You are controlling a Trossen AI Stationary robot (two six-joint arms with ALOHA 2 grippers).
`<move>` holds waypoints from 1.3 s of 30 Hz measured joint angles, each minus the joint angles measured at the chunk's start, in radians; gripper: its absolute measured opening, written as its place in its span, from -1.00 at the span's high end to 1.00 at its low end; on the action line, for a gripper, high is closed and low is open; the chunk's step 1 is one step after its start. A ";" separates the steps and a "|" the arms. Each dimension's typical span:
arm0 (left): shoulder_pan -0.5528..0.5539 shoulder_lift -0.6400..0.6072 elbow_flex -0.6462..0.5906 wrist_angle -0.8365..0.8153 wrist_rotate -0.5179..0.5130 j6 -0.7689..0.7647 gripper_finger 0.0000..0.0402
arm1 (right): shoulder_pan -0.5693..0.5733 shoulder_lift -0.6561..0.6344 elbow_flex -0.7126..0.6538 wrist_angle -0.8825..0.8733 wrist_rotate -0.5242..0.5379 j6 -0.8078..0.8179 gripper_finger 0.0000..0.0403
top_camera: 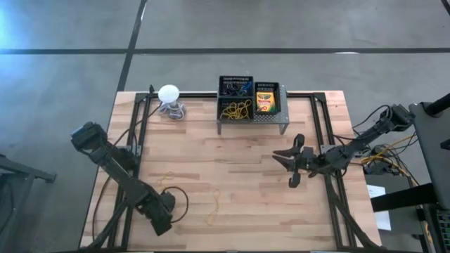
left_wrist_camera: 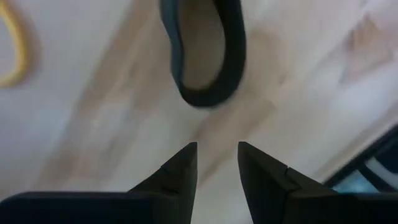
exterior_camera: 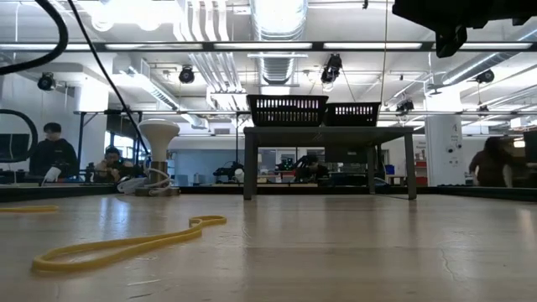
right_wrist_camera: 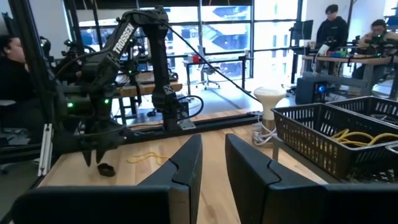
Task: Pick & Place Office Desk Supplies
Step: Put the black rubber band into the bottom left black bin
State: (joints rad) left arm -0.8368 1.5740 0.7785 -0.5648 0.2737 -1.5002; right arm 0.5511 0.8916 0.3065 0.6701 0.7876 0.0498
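Observation:
Three black mesh bins [top_camera: 235, 86] sit on a grey perforated stand at the table's far edge. One holds blue and purple bands, one holds yellow bands [top_camera: 235, 110], and one holds a crayon box [top_camera: 265, 100]. A yellow rubber band [top_camera: 216, 207] lies flat on the wood near the front, and a fainter one [top_camera: 169, 176] lies to its left. My left gripper [left_wrist_camera: 217, 168] hovers low near the near-left corner, fingers slightly apart, just short of a black loop [left_wrist_camera: 205, 56] on the table. My right gripper [top_camera: 290, 167] is open and empty, right of the table's middle.
A white ball with a coiled cord [top_camera: 169, 95] stands left of the stand. Black frame rails [top_camera: 140, 133] run along the table's left and right sides. People sit at desks beyond the table [right_wrist_camera: 329, 28]. A yellow rubber band lies between the two grippers.

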 joint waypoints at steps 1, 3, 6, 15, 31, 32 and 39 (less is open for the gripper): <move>0.001 -0.002 -0.005 -0.001 -0.018 0.000 0.40 | 0.000 0.000 0.000 0.000 0.000 0.000 0.66; 0.002 -0.002 -0.014 0.000 -0.077 -0.002 0.39 | 0.000 0.000 0.000 0.000 -0.001 0.003 0.66; 0.009 -0.002 -0.016 0.003 -0.123 -0.042 0.39 | 0.000 0.000 0.000 0.000 -0.002 0.003 0.66; 0.021 -0.002 -0.016 0.007 -0.148 0.012 0.39 | 0.000 0.000 0.000 0.000 -0.002 0.014 0.66; 0.051 -0.002 -0.016 0.032 -0.335 -0.017 0.24 | 0.000 0.000 0.000 -0.006 -0.002 0.018 0.66; 0.055 -0.002 -0.016 0.032 -0.361 -0.012 0.19 | 0.000 0.000 0.000 -0.006 -0.002 0.018 0.66; 0.106 0.001 -0.016 0.032 -0.604 0.137 -0.13 | 0.000 0.000 0.000 -0.007 -0.002 0.018 0.66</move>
State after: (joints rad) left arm -0.7306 1.5749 0.7628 -0.5326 -0.3302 -1.3631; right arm 0.5507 0.8913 0.3065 0.6629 0.7853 0.0677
